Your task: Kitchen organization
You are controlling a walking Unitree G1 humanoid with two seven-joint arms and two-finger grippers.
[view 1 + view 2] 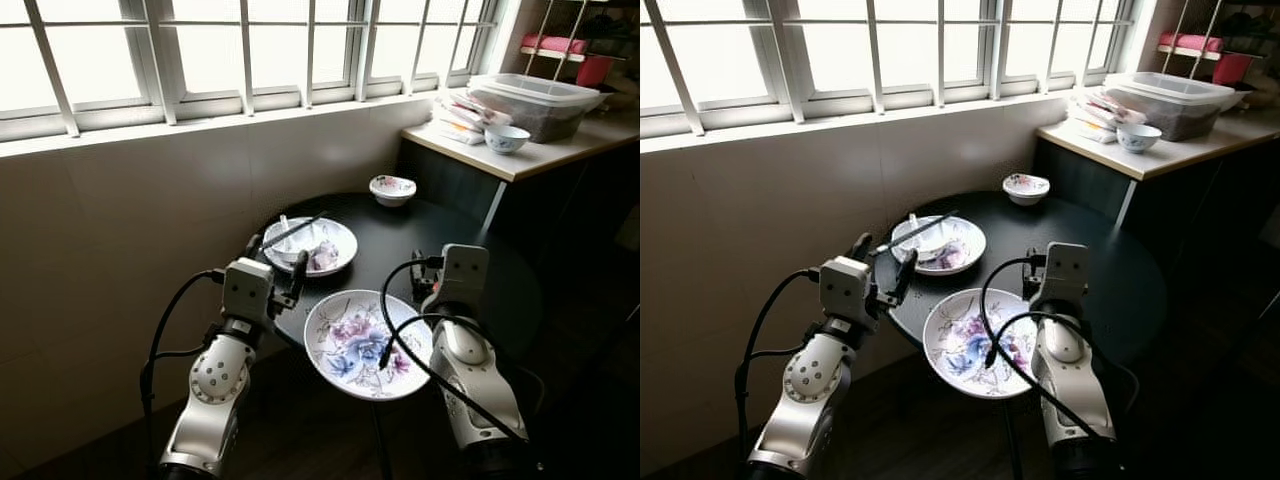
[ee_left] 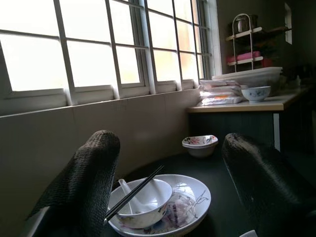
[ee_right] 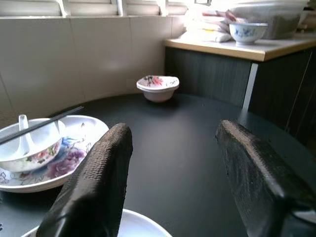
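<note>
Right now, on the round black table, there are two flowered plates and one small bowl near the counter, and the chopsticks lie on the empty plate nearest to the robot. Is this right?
Not quite. The chopsticks lie across the white bowl that sits on the far plate, not on the nearest plate, which is empty. The left wrist view shows it. The round black table and the small bowl near the counter are as you say.
</note>
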